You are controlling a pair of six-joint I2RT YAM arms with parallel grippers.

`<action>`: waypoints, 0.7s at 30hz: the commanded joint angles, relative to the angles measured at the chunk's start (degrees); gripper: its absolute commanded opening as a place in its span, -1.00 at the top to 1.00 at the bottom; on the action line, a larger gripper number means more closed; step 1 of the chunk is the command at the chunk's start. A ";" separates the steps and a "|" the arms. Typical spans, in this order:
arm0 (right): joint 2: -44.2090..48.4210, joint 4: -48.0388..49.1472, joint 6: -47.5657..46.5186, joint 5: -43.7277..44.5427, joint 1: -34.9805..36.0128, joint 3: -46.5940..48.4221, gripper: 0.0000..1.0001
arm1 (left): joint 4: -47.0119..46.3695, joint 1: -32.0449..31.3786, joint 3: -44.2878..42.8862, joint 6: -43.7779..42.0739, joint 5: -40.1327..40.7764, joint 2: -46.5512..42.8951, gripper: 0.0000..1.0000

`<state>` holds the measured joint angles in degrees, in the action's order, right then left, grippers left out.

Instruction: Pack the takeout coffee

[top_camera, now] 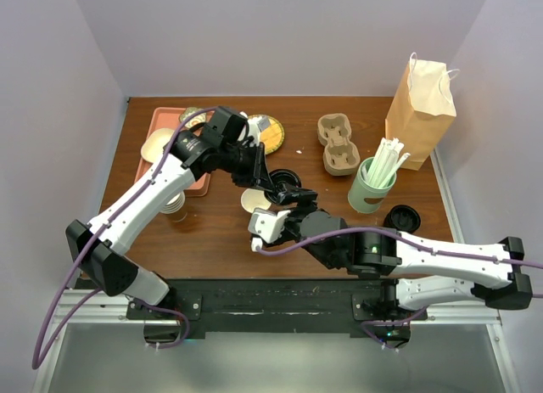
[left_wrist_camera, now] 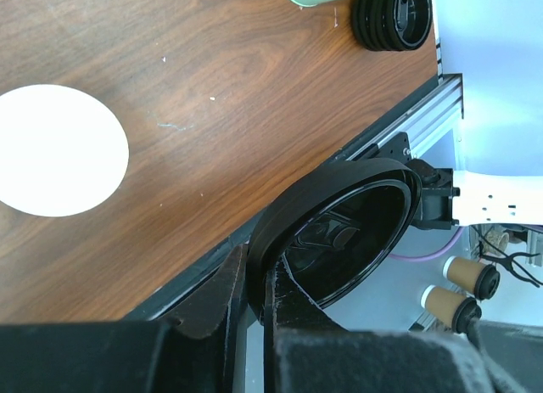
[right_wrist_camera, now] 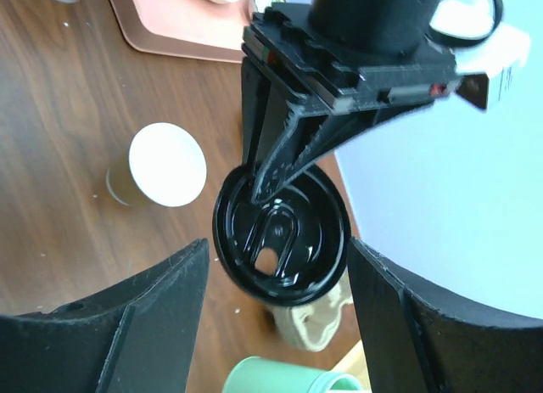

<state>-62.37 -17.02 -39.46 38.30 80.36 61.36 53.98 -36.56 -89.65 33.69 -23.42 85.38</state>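
Observation:
A small cream-tan paper cup (top_camera: 254,198) stands without a lid at the table's middle; it also shows in the left wrist view (left_wrist_camera: 55,151) and the right wrist view (right_wrist_camera: 167,164). My left gripper (top_camera: 282,181) (left_wrist_camera: 254,270) is shut on the rim of a round black lid (left_wrist_camera: 339,232) and holds it on edge in the air, to the right of the cup. My right gripper (top_camera: 297,203) (right_wrist_camera: 278,250) is open, its jaws either side of that lid (right_wrist_camera: 280,236) without touching it. No lidded cup is on the table.
A stack of lidless paper cups (top_camera: 174,204) stands by the pink tray (top_camera: 161,121) at the left. A pulp cup carrier (top_camera: 337,143), a pale-green cup of white straws (top_camera: 372,182), a stack of black lids (top_camera: 401,216) and a paper bag (top_camera: 420,100) are at the right.

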 commanded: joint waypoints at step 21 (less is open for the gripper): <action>-3.02 -2.24 -4.31 -4.04 0.42 -1.68 -0.30 | 2.45 -0.09 -2.38 2.34 -2.95 -0.31 1.00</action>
<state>-64.88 -20.08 -41.36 30.48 80.38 61.34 55.42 -36.56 -89.69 33.95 -23.44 85.38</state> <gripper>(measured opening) 0.663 0.095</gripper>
